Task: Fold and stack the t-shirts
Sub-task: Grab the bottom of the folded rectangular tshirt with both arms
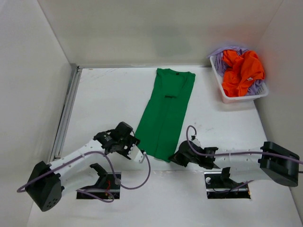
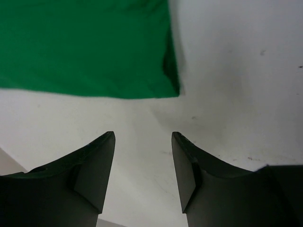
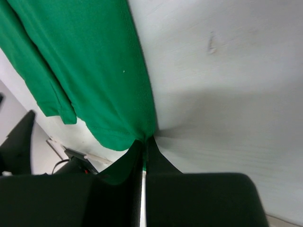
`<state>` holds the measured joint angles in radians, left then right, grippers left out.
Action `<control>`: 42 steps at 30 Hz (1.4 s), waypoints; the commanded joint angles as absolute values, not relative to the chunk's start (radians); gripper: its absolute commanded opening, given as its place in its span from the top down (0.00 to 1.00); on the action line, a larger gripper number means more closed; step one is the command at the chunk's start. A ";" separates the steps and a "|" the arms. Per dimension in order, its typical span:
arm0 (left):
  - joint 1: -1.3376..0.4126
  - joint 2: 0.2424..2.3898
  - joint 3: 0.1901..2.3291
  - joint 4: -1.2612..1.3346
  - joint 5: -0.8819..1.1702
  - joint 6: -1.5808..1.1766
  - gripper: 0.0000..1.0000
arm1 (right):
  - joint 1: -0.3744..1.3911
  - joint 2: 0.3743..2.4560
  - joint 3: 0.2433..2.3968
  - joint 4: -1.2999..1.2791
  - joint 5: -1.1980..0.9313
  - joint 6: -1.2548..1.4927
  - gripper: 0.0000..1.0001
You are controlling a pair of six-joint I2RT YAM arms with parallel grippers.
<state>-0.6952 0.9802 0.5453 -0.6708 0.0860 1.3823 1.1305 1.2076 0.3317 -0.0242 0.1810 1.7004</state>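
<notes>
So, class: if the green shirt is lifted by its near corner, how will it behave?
Probably floppy: the green t-shirt lies flat in soft folds, so it should drape and trail. Likely light, since the right gripper pinches just a thin hem corner.

Both arms are extended low and forward from their bases, with the forearms angled inward so that the two hands are brought near each other. The left gripper is tipped downward at the wrist. Its two dark fingers are held parted, with open space between the tips and nothing touched by either pad. The right gripper is carried at the end of a nearly level forearm and is pointed toward the left hand. Its fingers are pressed together to a thin seam, and the corner edge of the green t-shirt is pinched at their tips.
</notes>
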 commanded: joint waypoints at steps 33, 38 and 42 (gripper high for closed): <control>-1.142 1.223 0.543 -0.540 0.115 1.095 1.00 | 1.042 0.910 0.195 -0.285 0.129 1.503 0.98; -1.159 1.190 0.592 -0.636 0.139 1.011 1.00 | 1.041 0.859 0.209 -0.360 0.088 1.445 0.98; -1.189 1.155 0.659 -0.721 0.182 0.916 1.00 | 1.036 0.830 0.296 -0.474 0.003 1.339 0.98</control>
<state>-1.1664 1.1999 0.5861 -0.6170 0.1001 1.0466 1.0431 0.8425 0.2344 -0.3183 0.0650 1.4471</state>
